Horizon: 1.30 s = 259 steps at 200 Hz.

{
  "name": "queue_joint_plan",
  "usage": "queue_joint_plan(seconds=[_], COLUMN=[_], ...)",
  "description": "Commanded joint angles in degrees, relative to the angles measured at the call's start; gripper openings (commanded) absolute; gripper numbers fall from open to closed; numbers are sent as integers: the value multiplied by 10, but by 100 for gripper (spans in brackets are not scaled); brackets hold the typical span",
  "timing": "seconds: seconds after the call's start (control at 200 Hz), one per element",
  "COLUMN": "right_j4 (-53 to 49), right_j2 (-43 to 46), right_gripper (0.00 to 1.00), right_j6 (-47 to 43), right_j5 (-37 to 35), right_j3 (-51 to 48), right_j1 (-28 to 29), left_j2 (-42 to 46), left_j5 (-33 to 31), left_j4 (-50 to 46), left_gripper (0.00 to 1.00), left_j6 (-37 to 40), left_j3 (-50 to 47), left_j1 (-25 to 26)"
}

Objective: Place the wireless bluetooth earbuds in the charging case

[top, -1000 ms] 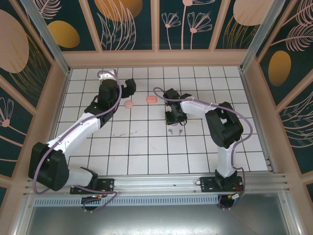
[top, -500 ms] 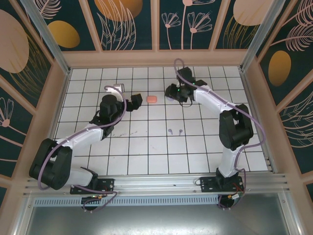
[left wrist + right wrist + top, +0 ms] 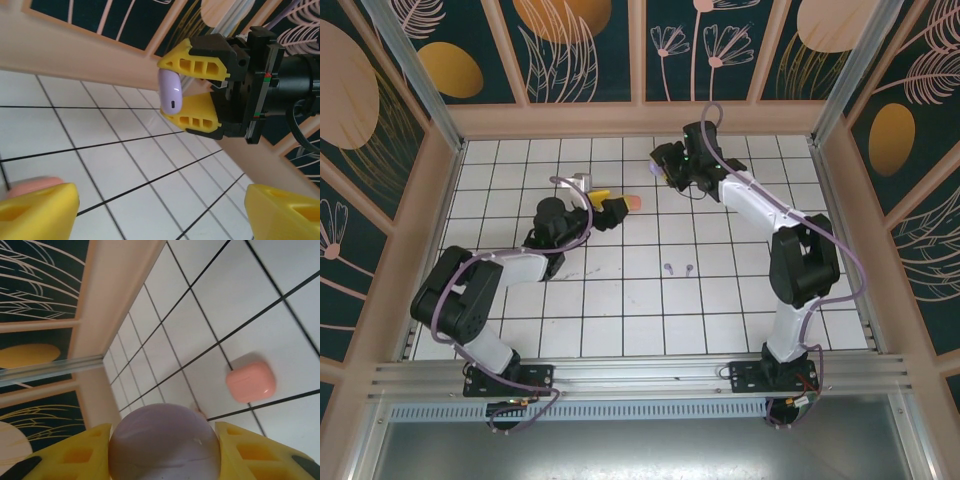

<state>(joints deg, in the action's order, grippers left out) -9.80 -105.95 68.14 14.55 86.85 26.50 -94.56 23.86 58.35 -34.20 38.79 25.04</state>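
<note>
In the top view, a pair of purple earbuds (image 3: 668,268) lies on the white tiled table (image 3: 620,320) just right of centre. They sit side by side, a little apart, well away from both arms.

Further up and to the left, the left gripper (image 3: 608,207) reaches toward the middle of the grid. In its own wrist view, the left gripper (image 3: 162,210) has its yellow fingertips (image 3: 40,210) in the two bottom corners, wide apart with nothing between them. A pink rounded thing (image 3: 30,186) lies on the tile just beside the left fingertip.

A pink case (image 3: 633,202) rests closed on the table just beyond this gripper. It also shows at the right of the right wrist view (image 3: 250,381).

Farthest back, near the rear wall, the right gripper (image 3: 665,172) holds a lilac case (image 3: 170,92) clamped between its yellow fingers (image 3: 197,65), clear of the table. In the right wrist view, that case (image 3: 164,440) bulges between the fingers at bottom centre.
</note>
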Motion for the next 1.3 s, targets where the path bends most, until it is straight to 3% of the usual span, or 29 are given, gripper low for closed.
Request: queue_joint_plan(seconds=[0.0, 0.215, 0.385, 1.086, 1.291], right_j4=[31, 29, 31, 46, 49], right_j2=[40, 46, 51, 58, 63], right_gripper=[33, 33, 33, 32, 32], right_j6=[64, 78, 79, 79, 80], right_j5=[-25, -41, -43, -43, -43], right_j3=[-5, -4, -10, -20, -25], right_j1=[21, 45, 59, 93, 95], left_j2=[-26, -76, -97, -117, -116], left_j5=[33, 44, 56, 56, 54], left_j4=[97, 146, 153, 124, 123], left_gripper=[81, 71, 51, 42, 32], left_j6=[-44, -76, -82, -65, -62], left_j3=[25, 52, 80, 127, 130], left_j1=[-2, -2, -2, -3, -6])
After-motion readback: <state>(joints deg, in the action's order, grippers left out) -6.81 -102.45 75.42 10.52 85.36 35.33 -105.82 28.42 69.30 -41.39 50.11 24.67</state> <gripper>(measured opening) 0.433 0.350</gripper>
